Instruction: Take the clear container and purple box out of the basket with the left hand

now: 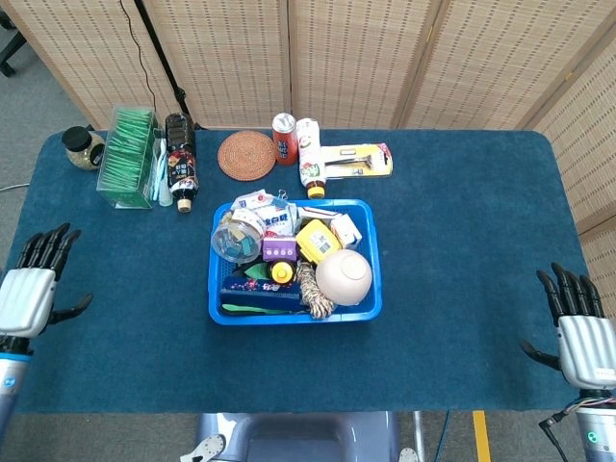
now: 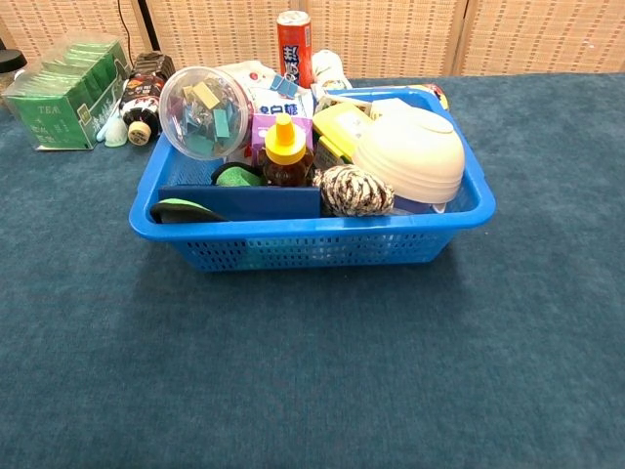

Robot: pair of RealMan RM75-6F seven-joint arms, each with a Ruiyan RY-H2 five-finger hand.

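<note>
A blue basket (image 1: 368, 300) (image 2: 312, 239) stands mid-table, packed with items. The clear round container (image 1: 235, 240) (image 2: 204, 111), filled with small coloured pieces, lies in its back left corner. Right beside it sits the purple box (image 1: 280, 249) (image 2: 262, 129), partly hidden in the chest view by a yellow-capped bottle (image 2: 284, 154). My left hand (image 1: 32, 287) hovers at the table's near left edge, fingers spread and empty, far from the basket. My right hand (image 1: 576, 330) is at the near right edge, also open and empty. Neither hand shows in the chest view.
In the basket are also a cream bowl (image 1: 344, 276), a yellow box (image 1: 317, 240), a twine ball (image 1: 313, 290) and a dark blue box (image 1: 258, 287). Behind stand a green tea box (image 1: 128, 156), a dark bottle (image 1: 180, 162), a woven coaster (image 1: 247, 155), a red can (image 1: 284, 138) and a jar (image 1: 82, 147).
</note>
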